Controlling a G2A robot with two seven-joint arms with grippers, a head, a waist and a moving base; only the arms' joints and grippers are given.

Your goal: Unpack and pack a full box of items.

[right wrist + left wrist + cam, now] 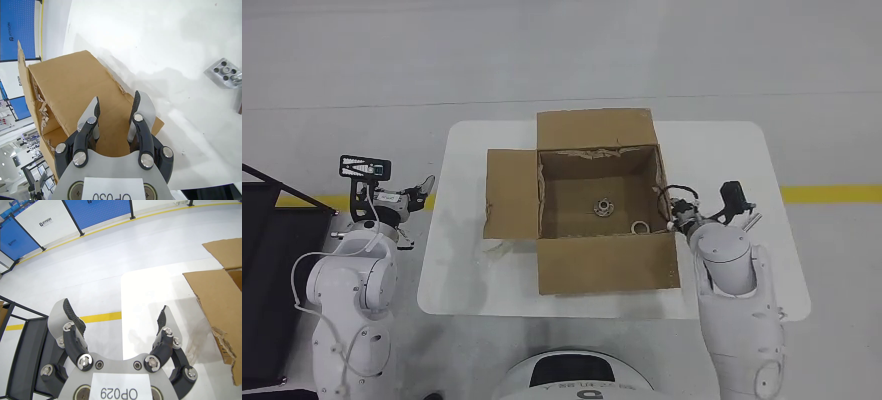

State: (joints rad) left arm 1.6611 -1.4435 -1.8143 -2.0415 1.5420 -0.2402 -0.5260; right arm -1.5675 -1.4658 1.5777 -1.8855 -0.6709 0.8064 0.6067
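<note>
An open cardboard box (600,200) stands mid-table with its flaps folded outward. On its floor lie a small round metal part (603,208) and a white ring (639,227). My right gripper (678,208) hovers at the box's right wall; in its wrist view the gripper (116,105) is open above the brown cardboard (75,79), with nothing between its fingers. My left gripper (418,193) sits off the table's left edge, well away from the box. Its wrist view shows it (115,305) wide open and empty, with the box's left flap (213,298) off to one side.
The white table (722,160) has bare surface on both sides of the box. A grey metal block with holes (224,74) lies on the table near the right arm. A black rack (262,270) stands on the floor beyond the left arm.
</note>
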